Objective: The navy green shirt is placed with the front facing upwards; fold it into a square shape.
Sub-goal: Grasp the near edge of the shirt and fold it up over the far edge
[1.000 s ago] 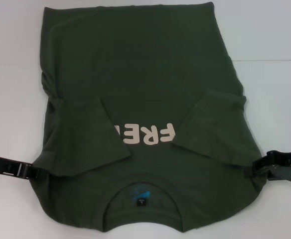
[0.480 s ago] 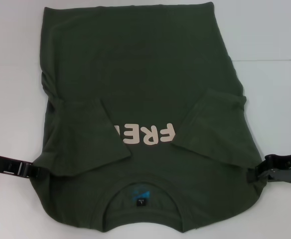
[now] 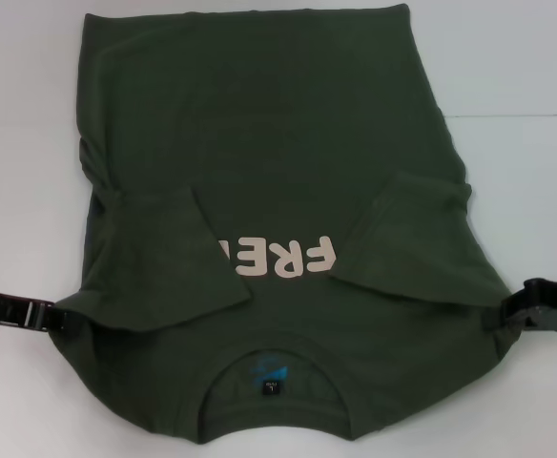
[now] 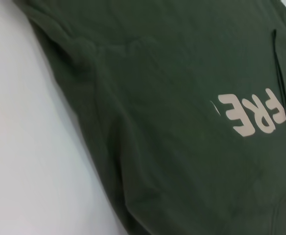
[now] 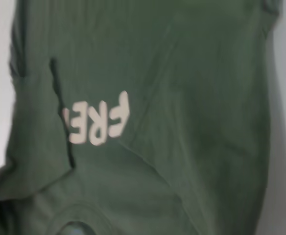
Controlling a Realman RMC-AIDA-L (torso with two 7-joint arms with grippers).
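Change since one second ago: right gripper (image 3: 536, 310) has drawn outward toward the right edge of the head view, pulling the shirt's shoulder edge with it; left gripper (image 3: 42, 316) has shifted slightly outward to the left. The garment itself has barely shifted.

Item: navy green shirt (image 3: 259, 162), dark olive, lying flat and front up on the white table (image 3: 526, 57). It fills most of the head view's centre.

Orientation: long axis runs near to far; ribbed collar (image 3: 274, 358) with its dark inner label (image 3: 272, 386) at the near end, straight hem at the far end. Pink lettering (image 3: 278, 258) reads upside down from the robot's side, with its last letters covered.

Fold state: both sleeves are turned inward onto the chest, left sleeve (image 3: 169, 262) overlapping the end of the lettering, right sleeve (image 3: 407, 239) lying just beside its start.

Left gripper: at the shirt's near left shoulder edge; it grips the cloth.

Right gripper: at the near right shoulder edge; fingers closed on the cloth.
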